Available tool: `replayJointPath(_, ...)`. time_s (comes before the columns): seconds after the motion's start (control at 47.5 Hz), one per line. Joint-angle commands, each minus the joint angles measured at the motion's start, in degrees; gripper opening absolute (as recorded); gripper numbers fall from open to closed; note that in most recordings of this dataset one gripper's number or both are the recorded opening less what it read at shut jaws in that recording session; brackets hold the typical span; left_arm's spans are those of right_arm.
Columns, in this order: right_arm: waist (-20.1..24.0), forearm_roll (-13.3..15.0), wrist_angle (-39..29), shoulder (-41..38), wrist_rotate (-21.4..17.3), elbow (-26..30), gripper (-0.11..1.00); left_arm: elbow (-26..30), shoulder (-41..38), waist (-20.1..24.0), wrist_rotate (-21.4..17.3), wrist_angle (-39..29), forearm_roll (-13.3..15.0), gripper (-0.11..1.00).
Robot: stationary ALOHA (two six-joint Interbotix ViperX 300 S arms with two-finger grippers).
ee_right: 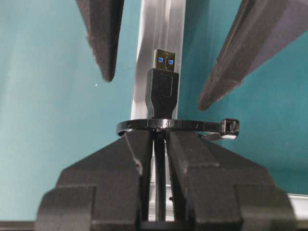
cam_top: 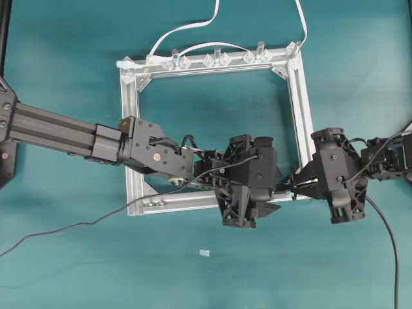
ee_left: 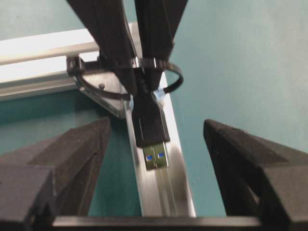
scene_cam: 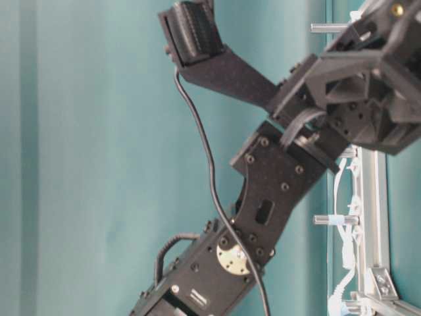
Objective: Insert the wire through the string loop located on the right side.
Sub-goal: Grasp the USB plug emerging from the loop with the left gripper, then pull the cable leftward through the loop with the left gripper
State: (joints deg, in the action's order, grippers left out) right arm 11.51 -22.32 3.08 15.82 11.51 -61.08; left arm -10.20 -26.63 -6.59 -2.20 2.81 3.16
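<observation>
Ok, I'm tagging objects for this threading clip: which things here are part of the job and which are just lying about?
In the job:
- wire, USB plug already through the loop
- string loop
- right gripper, shut on the wire
- left gripper, open
- aluminium frame, under the loop

Lying about:
- white flat cables
- clear plastic clips
- small pale scrap

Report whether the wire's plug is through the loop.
Through: the plug juts past the string loop, which rings its base.
</observation>
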Motion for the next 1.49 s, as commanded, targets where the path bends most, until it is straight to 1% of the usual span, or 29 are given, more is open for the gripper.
replayJointPath(0.0, 0.09, 0.09, 0.53, 0.35, 0.00, 0.26, 0.12, 1.58, 0.88, 0.18, -0.44, 0.00, -0.26, 0.76)
replayJointPath(0.042, 0.09, 0.09, 0.62, 0.35, -0.09, 0.09, 0.12, 1.58, 0.97, 0.26, -0.35, 0.00, -0.26, 0.69)
replayJointPath(0.147, 0.09, 0.09, 1.93, 0.35, -0.18, -0.44, 0.12, 1.76, 0.97, 0.35, -0.09, -0.88, -0.26, 0.40)
replayJointPath(0.189, 0.09, 0.09, 2.55, 0.35, -0.26, -0.62, 0.12, 2.02, 0.88, 0.35, -0.18, -1.32, -0.18, 0.29)
replayJointPath(0.21, 0.09, 0.09, 2.90, 0.35, -0.26, -0.62, 0.12, 2.11, 0.88, 0.35, -0.18, -1.41, -0.26, 0.26)
replayJointPath(0.421, 0.09, 0.09, 4.66, 0.35, -0.26, -0.79, 0.12, 2.37, 0.88, 0.44, -0.18, -1.85, -0.26, 0.27)
replayJointPath(0.736, 0.09, -0.09, 4.31, 0.35, -0.35, -1.76, 0.12, 2.29, 0.97, 0.53, -0.26, -1.85, -0.26, 0.27)
replayJointPath(0.778, 0.09, -0.09, 4.22, 0.35, -0.35, -1.93, 0.19, 2.37, 0.97, 0.53, -0.26, -1.85, -0.26, 0.27)
replayJointPath(0.821, 0.09, -0.09, 4.22, 0.35, -0.35, -2.02, 0.29, 2.29, 1.05, 0.62, -0.26, -1.85, -0.26, 0.27)
replayJointPath(0.884, 0.09, 0.00, 4.31, 0.35, -0.26, -2.29, 0.48, 2.37, 1.05, 0.62, -0.26, -1.85, -0.26, 0.27)
replayJointPath(0.905, 0.09, 0.00, 4.22, 0.35, -0.18, -2.46, 0.56, 2.37, 1.14, 0.70, -0.26, -1.85, -0.26, 0.27)
replayJointPath(0.926, 0.09, 0.00, 4.31, 0.35, -0.18, -2.55, 0.60, 2.37, 1.14, 0.70, -0.26, -1.85, -0.26, 0.27)
replayJointPath(0.947, 0.09, 0.00, 4.22, 0.35, -0.26, -2.64, 0.68, 2.37, 1.23, 0.70, -0.26, -1.85, -0.18, 0.27)
replayJointPath(0.989, 0.09, 0.00, 4.22, 0.35, -0.18, -2.81, 0.79, 2.29, 1.32, 0.70, -0.26, -1.85, -0.18, 0.27)
replayJointPath(1.031, 0.09, 0.00, 4.22, 0.35, -0.18, -2.90, 0.88, 2.29, 1.32, 0.70, -0.26, -1.85, -0.26, 0.27)
replayJointPath(1.073, 0.09, 0.00, 4.22, 0.35, -0.26, -2.99, 0.94, 2.29, 1.32, 0.70, -0.18, -1.85, -0.26, 0.27)
replayJointPath(1.115, 0.09, 0.00, 4.22, 0.35, -0.18, -3.08, 0.95, 2.29, 1.41, 0.70, -0.18, -1.85, -0.26, 0.27)
replayJointPath(1.347, 0.09, 0.00, 4.22, 0.79, -0.26, -3.08, 0.95, 1.76, 2.29, 0.62, -0.18, -3.08, -0.26, 0.27)
replayJointPath(1.473, 0.09, 0.00, 3.96, 1.05, -0.26, -3.08, 0.95, -1.23, 5.19, 0.18, -0.18, -6.42, -0.18, 0.27)
